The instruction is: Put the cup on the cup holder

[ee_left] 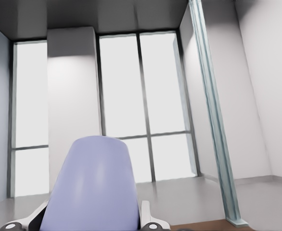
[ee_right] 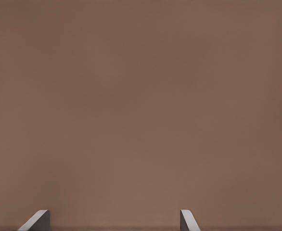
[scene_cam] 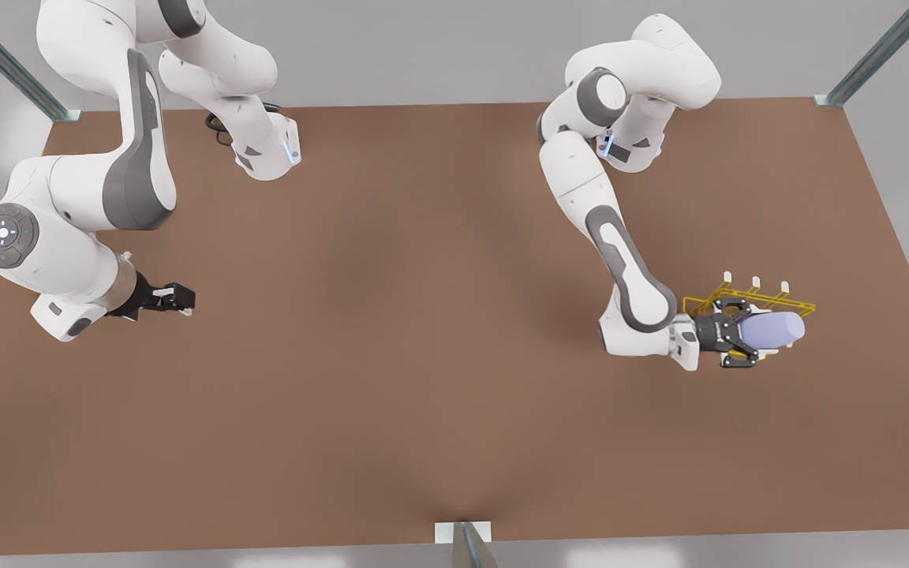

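Note:
The pale lavender-blue cup (scene_cam: pixel 776 330) lies on its side in the air at the front view's right, and my left gripper (scene_cam: pixel 742 334) is shut on its rim end. It hangs just in front of and partly over the thin yellow wire cup holder (scene_cam: pixel 794 303), whose white-tipped pegs (scene_cam: pixel 755 282) stand behind it. In the left wrist view the cup (ee_left: pixel 93 185) rises between the fingers, pointing at the room's windows. My right gripper (scene_cam: pixel 177 297) waits low over the table at the front view's left, open, its fingertips (ee_right: pixel 37 221) wide apart above bare brown board.
The brown table (scene_cam: pixel 423 355) spreads between the two arms. Metal frame posts stand at the back corners (scene_cam: pixel 833 99) and at the middle of the front edge (scene_cam: pixel 466 544). One post (ee_left: pixel 218 144) passes close beside the cup in the left wrist view.

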### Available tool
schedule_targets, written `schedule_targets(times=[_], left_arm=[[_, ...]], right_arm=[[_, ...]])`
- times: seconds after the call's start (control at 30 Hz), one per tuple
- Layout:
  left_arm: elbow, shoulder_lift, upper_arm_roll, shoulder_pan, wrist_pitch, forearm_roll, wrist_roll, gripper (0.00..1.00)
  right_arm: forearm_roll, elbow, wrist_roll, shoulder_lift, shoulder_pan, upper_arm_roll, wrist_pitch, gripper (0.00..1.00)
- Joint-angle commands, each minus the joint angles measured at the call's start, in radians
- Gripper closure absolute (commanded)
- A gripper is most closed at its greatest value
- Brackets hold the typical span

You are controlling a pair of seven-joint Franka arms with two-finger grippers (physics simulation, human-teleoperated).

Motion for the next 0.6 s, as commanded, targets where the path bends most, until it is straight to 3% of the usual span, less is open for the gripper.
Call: schedule_targets(times=[0.0, 0.53, 0.57], left_arm=[[-0.005, -0.001, 0.001, -0.001, 0.006, 0.03, -0.123, 0.21], [-0.051, 0.02, -0.002, -0.006, 0.014, 0.044, -0.165, 0.2], [-0.051, 0.02, -0.002, -0.006, 0.014, 0.045, -0.165, 0.04]], right_arm=[[0.001, 0.0, 0.0, -0.001, -0.001, -0.001, -0.004, 0.0], [0.002, 0.0, 0.004, -0.001, 0.0, -0.001, -0.004, 0.0], [0.002, 0.0, 0.004, -0.001, 0.0, -0.001, -0.004, 0.0]])
